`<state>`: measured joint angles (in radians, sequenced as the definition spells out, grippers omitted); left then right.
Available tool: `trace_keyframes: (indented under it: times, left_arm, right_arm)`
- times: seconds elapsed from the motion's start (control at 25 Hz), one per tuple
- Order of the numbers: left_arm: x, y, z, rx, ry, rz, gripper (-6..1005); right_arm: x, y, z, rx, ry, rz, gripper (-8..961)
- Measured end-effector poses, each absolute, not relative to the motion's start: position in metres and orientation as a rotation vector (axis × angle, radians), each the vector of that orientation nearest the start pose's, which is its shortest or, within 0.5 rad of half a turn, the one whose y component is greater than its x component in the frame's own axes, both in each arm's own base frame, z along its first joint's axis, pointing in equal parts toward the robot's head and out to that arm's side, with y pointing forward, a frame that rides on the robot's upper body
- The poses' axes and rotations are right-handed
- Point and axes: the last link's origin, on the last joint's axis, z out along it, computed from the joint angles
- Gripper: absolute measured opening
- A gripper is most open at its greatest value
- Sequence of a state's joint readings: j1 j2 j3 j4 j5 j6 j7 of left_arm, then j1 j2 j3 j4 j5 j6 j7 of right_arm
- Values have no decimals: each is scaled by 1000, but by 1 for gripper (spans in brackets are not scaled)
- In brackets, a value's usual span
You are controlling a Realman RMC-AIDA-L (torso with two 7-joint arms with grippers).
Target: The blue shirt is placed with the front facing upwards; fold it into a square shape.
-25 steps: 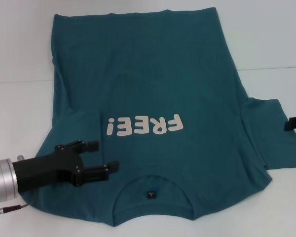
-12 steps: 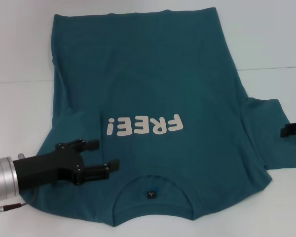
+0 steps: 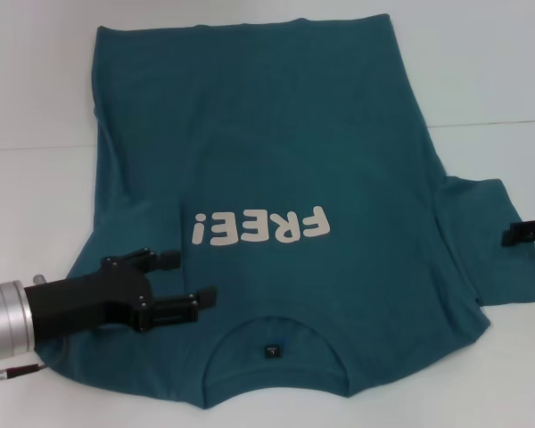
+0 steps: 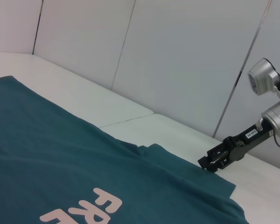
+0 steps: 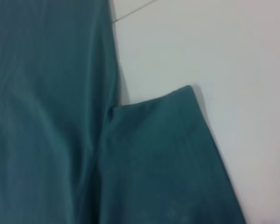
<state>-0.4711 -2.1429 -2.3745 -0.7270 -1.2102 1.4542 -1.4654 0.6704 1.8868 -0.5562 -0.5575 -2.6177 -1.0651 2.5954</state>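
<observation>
Teal-blue shirt [image 3: 276, 196] lies flat on white tabletop [image 3: 490, 80], "FREE!" print [image 3: 259, 227] up. Left hand [image 3: 185, 281], fingers spread and released, hovers over shirt's shoulder beside collar. Right hand [image 3: 522, 234] sits at the spread sleeve's edge; gripper open.

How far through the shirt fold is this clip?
Early. Done: the blue shirt lies front up, its left sleeve tucked onto the body. In hand: the left gripper hovers open over that shoulder; the right gripper sits at the spread right sleeve. Left: that sleeve and the lengthwise folds.
</observation>
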Motion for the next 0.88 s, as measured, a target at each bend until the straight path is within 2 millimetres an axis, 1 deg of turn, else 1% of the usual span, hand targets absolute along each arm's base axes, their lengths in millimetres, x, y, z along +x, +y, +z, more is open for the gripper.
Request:
trace_keyframes:
  times: [0.32, 0.6, 0.72, 0.88]
  left_arm:
    - [-259, 328, -18, -2637, -745, -720, 932]
    - [-258, 328, -19, -2638, -746, -721, 932]
    - [-259, 327, -19, -2640, -746, -719, 933]
    - [-259, 327, -20, -2643, -747, -714, 932]
  right_arm:
    - [357, 392, 79, -1707, 1859, 308, 845]
    - [355, 391, 84, -1698, 1872, 393, 818]
    - [355, 391, 86, -1689, 1878, 405, 807]
    - [357, 390, 85, -1699, 1876, 384, 792]
